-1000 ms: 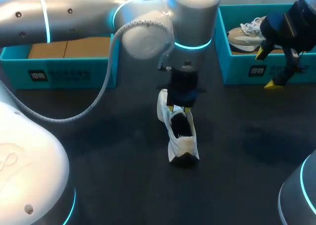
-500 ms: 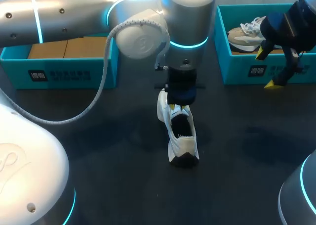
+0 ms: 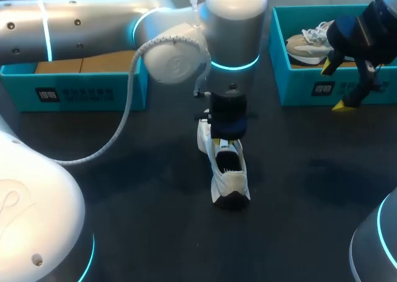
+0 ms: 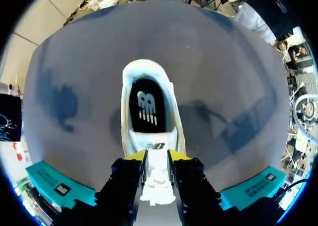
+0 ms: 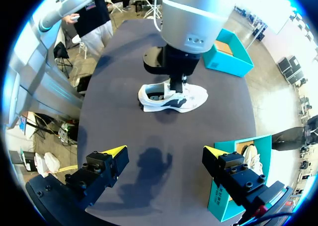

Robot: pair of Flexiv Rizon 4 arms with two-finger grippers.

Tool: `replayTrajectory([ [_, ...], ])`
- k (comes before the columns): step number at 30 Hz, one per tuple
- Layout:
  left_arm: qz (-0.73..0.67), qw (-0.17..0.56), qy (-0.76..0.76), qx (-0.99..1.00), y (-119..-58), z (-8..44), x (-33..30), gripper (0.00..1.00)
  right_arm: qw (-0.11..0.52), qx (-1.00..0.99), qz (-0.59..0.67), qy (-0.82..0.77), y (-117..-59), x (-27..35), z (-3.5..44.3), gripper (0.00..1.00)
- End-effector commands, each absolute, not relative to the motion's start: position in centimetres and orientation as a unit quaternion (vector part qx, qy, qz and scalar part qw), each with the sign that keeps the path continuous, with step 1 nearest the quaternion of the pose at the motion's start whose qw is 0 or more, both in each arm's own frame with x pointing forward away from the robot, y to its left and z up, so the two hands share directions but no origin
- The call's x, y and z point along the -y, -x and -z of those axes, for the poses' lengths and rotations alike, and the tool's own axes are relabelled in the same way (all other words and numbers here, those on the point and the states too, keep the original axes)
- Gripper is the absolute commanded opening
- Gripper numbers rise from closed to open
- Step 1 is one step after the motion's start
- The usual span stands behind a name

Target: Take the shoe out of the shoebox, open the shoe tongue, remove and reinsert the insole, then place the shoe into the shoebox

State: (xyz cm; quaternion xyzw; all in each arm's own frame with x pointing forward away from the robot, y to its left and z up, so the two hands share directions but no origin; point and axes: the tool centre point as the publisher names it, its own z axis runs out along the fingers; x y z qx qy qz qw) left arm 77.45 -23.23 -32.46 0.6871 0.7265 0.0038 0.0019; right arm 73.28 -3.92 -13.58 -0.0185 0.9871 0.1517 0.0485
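A white shoe [image 3: 227,173] lies on the dark table near its middle, its toe toward the far edge. My left arm comes in over it, and my left gripper [image 3: 224,144] is shut on the shoe's white tongue [image 4: 158,181], which stands pinched between the two yellow-tipped fingers. In the left wrist view my left gripper [image 4: 156,156] sits just in front of the shoe's opening, where the black insole [image 4: 147,107] shows inside. My right gripper [image 3: 346,87] hangs open and empty over the front wall of the right shoebox [image 3: 304,90]. In the right wrist view my right gripper [image 5: 164,154] is well short of the shoe [image 5: 174,97].
The teal shoebox at the back right holds a second, beige shoe [image 3: 310,40]. Another teal box [image 3: 80,93] with a brown cardboard floor stands at the back left. Dark table surface lies around the white shoe on all sides.
My left gripper's fingers have narrowed onto the tongue, and the left arm has shifted slightly to the left. The shoe and the right arm have stayed where they were.
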Motion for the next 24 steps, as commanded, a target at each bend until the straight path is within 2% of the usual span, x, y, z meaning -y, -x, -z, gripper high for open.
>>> replayTrajectory([
  [1, 0.003, 0.010, -0.681, -0.732, -77.2, 31.9, 22.6, 0.25, 0.047, -0.987, -0.150, 0.018, -73.5, 3.8, 13.6, 1.00],
  [9, -0.001, 0.020, -0.652, -0.758, -75.9, 33.7, 23.2, 0.35, 0.047, -0.987, -0.150, 0.018, -73.5, 3.8, 13.6, 1.00],
  [16, 0.001, 0.030, -0.635, -0.772, -75.1, 34.6, 23.4, 0.34, 0.047, -0.987, -0.150, 0.018, -73.5, 3.8, 13.6, 1.00],
  [20, 0.006, 0.041, -0.627, -0.778, -75.0, 33.2, 23.1, 0.35, 0.047, -0.987, -0.150, 0.018, -73.5, 3.8, 13.6, 1.00],
  [24, 0.008, 0.048, -0.609, -0.792, -74.9, 31.8, 22.7, 0.44, 0.047, -0.987, -0.150, 0.018, -73.5, 3.8, 13.6, 1.00],
])
